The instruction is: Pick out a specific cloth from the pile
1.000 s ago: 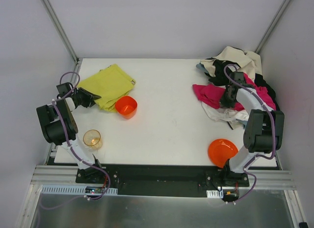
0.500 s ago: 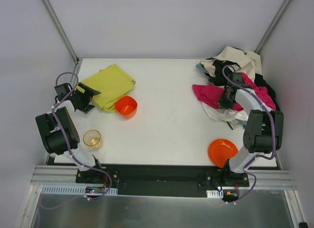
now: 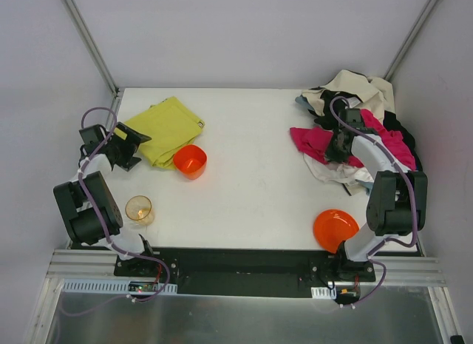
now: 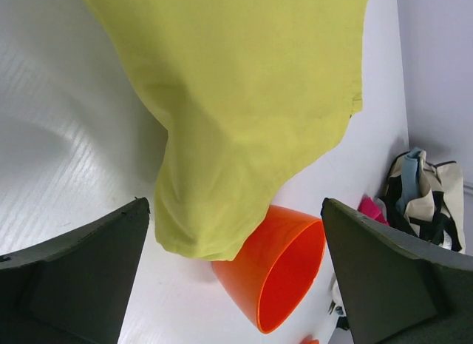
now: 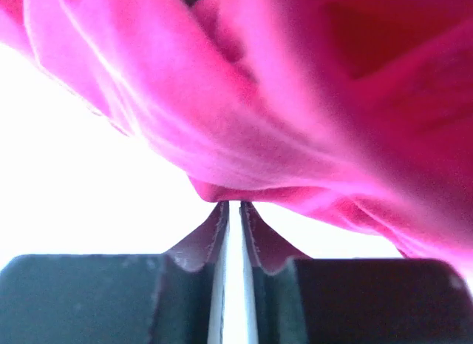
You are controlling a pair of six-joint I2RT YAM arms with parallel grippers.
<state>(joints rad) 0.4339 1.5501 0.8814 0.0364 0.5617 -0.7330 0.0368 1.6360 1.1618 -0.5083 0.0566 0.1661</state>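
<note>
The yellow-green cloth (image 3: 164, 128) lies flat at the table's far left, apart from the pile (image 3: 355, 92) at the far right. My left gripper (image 3: 122, 146) stands wide open just left of the cloth's near corner and holds nothing. In the left wrist view the cloth (image 4: 244, 100) fills the top, above my left gripper (image 4: 233, 211). My right gripper (image 3: 341, 146) is down on the pile's magenta cloth (image 3: 310, 140). In the right wrist view its jaws (image 5: 230, 205) stand a thin slit apart, with a fold of magenta cloth (image 5: 295, 100) against the tips. Whether that fold is pinched is unclear.
An orange cup (image 3: 190, 160) stands upright against the cloth's near edge, also in the left wrist view as the orange cup (image 4: 277, 274). A clear amber glass (image 3: 139, 209) stands near the left arm. An orange plate (image 3: 335, 229) sits near the right arm's base.
My left gripper has opened wide and drawn back left off the yellow-green cloth's corner. My right gripper has shifted slightly up and left over the magenta cloth.
</note>
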